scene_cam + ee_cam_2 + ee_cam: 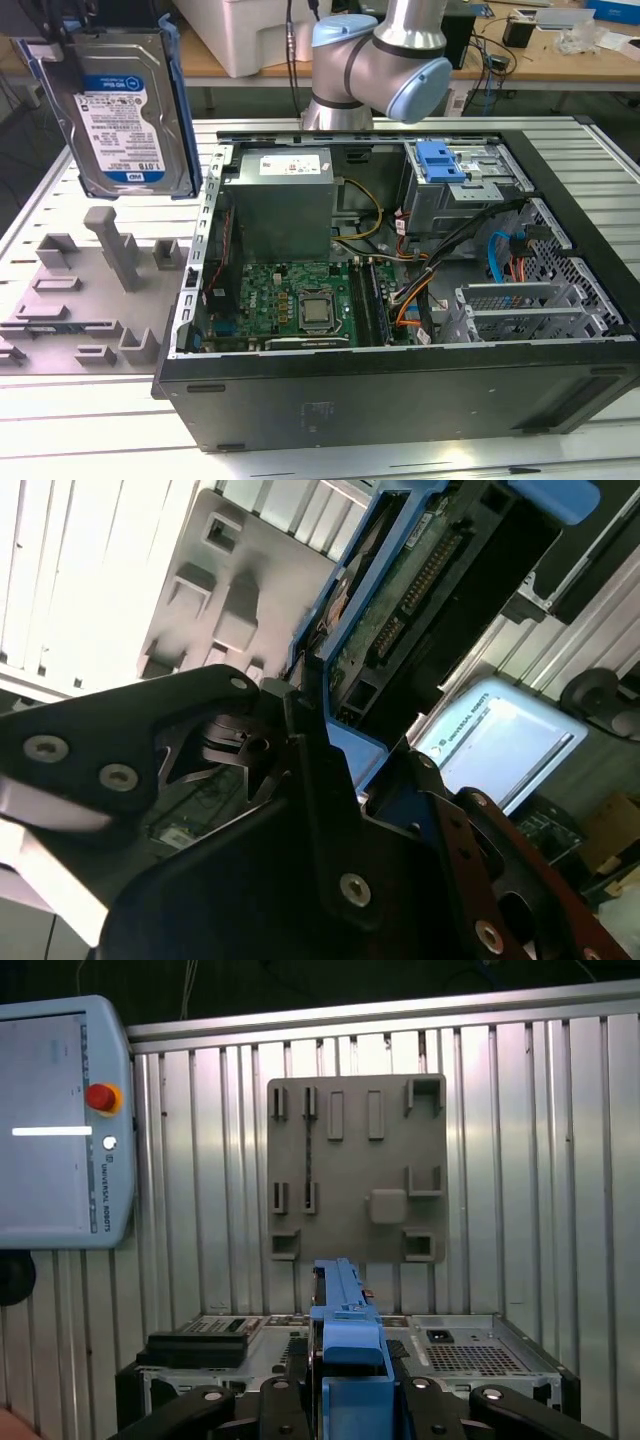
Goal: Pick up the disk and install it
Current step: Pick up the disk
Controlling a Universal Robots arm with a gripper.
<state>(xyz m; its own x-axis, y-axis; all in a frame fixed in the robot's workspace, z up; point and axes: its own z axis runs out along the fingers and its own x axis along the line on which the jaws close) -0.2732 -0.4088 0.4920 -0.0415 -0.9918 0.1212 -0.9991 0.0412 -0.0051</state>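
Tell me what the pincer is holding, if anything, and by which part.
The pincer clamps the flat silver-metal hard drive by its blue plastic carrier rail, at one end.

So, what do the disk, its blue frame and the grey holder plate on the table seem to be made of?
The disk: bare metal body, silvery with a dull sheen, under a smooth printed label.
Its blue frame: probably moulded plastic, with a uniform colour and a slight gloss.
The grey holder plate: likely plastic, matte and evenly grey with blocky raised shapes, but the look leaves this open.
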